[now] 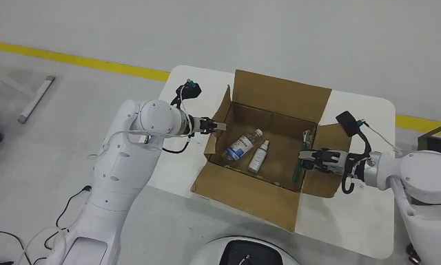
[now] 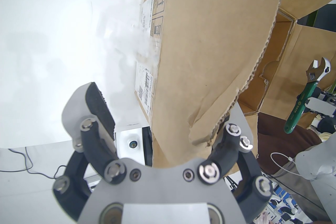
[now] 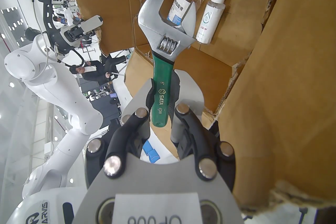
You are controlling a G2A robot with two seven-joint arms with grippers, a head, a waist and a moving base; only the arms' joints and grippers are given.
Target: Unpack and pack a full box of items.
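The brown box (image 1: 282, 93) is standing open. A clear bottle (image 1: 242, 145) and a white spray bottle (image 1: 259, 156) are lying side by side on its floor. My right gripper (image 3: 164, 100) is holding the green wrench (image 3: 162, 70) above the box.

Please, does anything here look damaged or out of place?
Yes. The side flap of the brown cardboard box is torn: its edge is ragged and its corner crumpled, between the fingers of the open left gripper. The clear plastic bottle and white spray bottle lie flat inside; no spill shows.
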